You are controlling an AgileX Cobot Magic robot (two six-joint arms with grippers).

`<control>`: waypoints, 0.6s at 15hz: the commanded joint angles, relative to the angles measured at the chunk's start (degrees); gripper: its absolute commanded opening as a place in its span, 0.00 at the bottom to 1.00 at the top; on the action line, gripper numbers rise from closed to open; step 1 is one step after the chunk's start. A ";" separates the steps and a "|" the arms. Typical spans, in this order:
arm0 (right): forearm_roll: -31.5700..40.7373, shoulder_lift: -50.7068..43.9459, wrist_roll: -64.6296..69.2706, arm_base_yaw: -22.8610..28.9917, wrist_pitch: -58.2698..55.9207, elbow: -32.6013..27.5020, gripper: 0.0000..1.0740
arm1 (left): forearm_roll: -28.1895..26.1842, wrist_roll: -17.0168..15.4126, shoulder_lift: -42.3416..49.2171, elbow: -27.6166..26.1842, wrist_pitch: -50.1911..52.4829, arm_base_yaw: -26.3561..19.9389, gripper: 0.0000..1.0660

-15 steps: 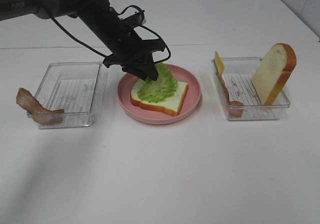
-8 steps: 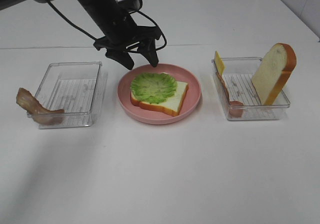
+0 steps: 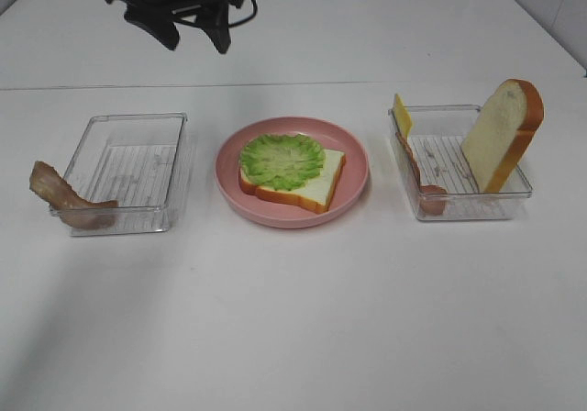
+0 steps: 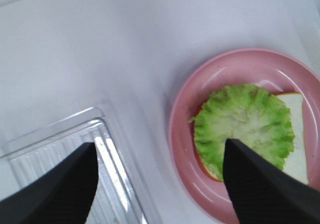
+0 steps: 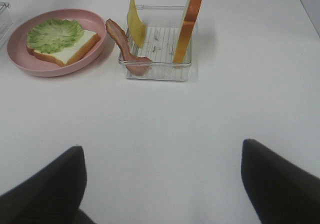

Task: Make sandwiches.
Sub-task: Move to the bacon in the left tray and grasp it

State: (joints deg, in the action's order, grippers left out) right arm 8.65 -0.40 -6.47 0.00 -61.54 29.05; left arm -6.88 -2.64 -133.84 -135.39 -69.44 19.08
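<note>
The sandwich stands as one white bread slice (image 3: 319, 188) with a green lettuce leaf (image 3: 282, 161) lying flat on it, on the pink plate (image 3: 358, 168). My left gripper (image 3: 194, 40) hangs open and empty high over the far side of the table, behind and left of the plate. In its wrist view the lettuce (image 4: 245, 126) lies below, beside one finger (image 4: 265, 184). My right gripper (image 5: 160, 151) is open and empty over bare table, well short of the plate (image 5: 15, 54). It does not show in the exterior view.
A clear bin (image 3: 128, 168) left of the plate has a bacon strip (image 3: 64, 200) draped over its outer edge. The right bin (image 3: 459, 200) holds an upright bread slice (image 3: 503, 134), a yellow cheese slice (image 3: 402, 115) and a bacon strip (image 3: 417, 177).
My left gripper opened and let go of the lettuce, which now lies flat on the bread. It then rose and drew back toward the far left.
</note>
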 commanded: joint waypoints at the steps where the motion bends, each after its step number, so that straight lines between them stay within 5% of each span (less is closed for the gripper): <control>1: -0.17 -0.34 -0.11 0.00 0.57 -0.17 0.75 | 1.89 -0.69 6.07 6.07 -4.13 -2.81 0.63; 6: -0.17 -0.34 -0.11 0.00 0.57 -0.17 0.75 | 8.48 -1.20 18.16 24.92 -4.07 -7.05 0.61; 9: -0.17 -0.34 -0.11 0.00 0.57 -0.17 0.75 | 9.91 -4.13 26.41 37.07 -3.84 -11.69 0.58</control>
State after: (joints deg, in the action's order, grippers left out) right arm 8.65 -0.40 -6.47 0.00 -61.54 29.05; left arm 2.81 -5.96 -108.00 -98.95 -69.79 7.51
